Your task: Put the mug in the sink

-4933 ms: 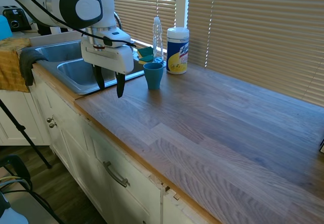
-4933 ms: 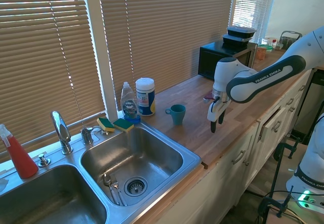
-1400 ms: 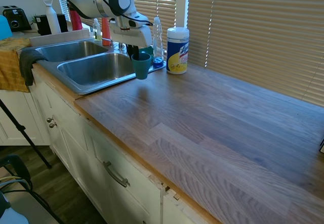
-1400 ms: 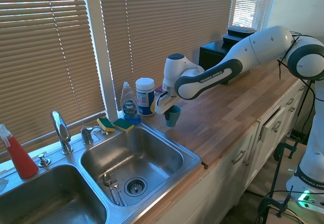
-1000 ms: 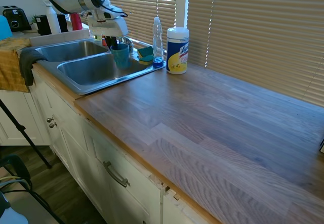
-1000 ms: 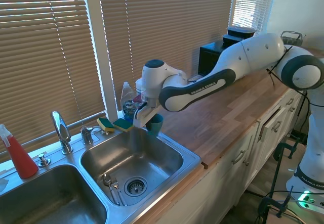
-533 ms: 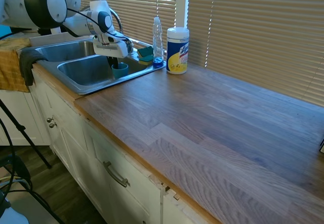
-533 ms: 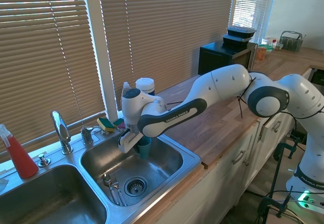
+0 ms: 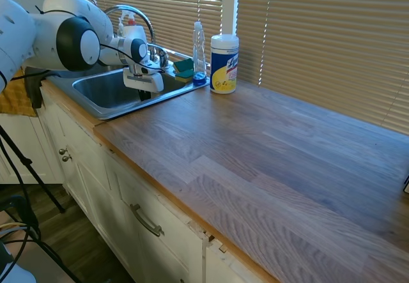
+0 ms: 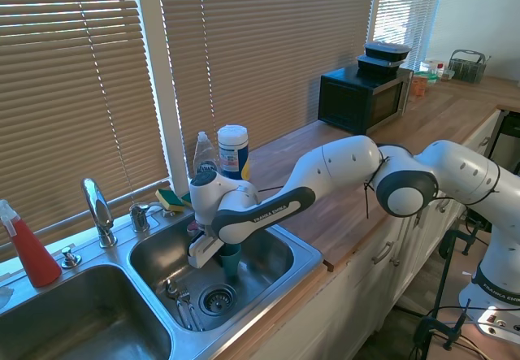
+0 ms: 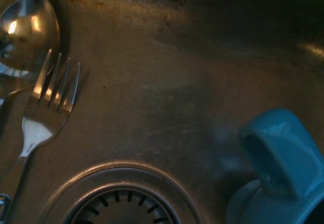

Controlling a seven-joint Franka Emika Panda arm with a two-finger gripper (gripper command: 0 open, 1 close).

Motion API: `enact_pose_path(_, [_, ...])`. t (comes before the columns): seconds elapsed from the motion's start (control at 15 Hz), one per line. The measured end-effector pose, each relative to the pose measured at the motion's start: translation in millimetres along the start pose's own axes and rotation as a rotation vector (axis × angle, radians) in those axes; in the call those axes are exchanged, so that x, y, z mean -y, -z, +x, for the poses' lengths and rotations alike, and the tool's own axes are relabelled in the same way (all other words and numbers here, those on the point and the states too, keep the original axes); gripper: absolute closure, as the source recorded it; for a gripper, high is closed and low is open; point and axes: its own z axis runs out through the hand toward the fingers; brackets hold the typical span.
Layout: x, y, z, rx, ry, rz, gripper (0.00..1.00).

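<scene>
I am reaching down into the sink (image 10: 305, 256), in the basin nearer the wooden counter (image 9: 268, 149), and my gripper (image 10: 227, 256) is clamped on the mug (image 10: 231, 260). The mug is upright and low inside that basin, below the sink's rim. Whether its base touches the steel floor I cannot tell. It stands just beside the drain (image 10: 217, 299), on the side toward the counter.

On the far side of the drain from the mug lie a fork (image 11: 43, 114) and a spoon (image 11: 28, 32), close together on the basin floor. Toward the basin's counter-side wall the floor is bare steel. In the first exterior view the front rim of the sink hides the mug altogether; only my wrist housing and black fingers show above that rim.

On the back ledge of the sink, two sponges (image 10: 173, 200) sit by the faucet (image 10: 98, 208), with a dish soap bottle (image 10: 204, 158) and a wipes canister (image 10: 233, 151) beside them.

The mug is plain teal-blue with a glossy finish. In the wrist view its thick looped handle (image 11: 281, 150) curves out over the steel.
</scene>
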Motion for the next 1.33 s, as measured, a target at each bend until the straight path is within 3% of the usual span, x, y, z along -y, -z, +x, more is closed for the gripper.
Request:
enact_pose_path(0.27, [1.8,-10.2,0.4,0.009,-0.005,-0.012,1.0])
enact_pose_path(0.33, [1.9,-11.3,0.5,0.01,-0.005,-0.014,0.0])
enact_pose_path(0.8, [-0.2,-16.1,3.2,0.021,-0.01,-0.034,0.0])
enact_pose_path(1.33, [4.7,11.6,11.0,0.016,-0.011,-0.01,0.0])
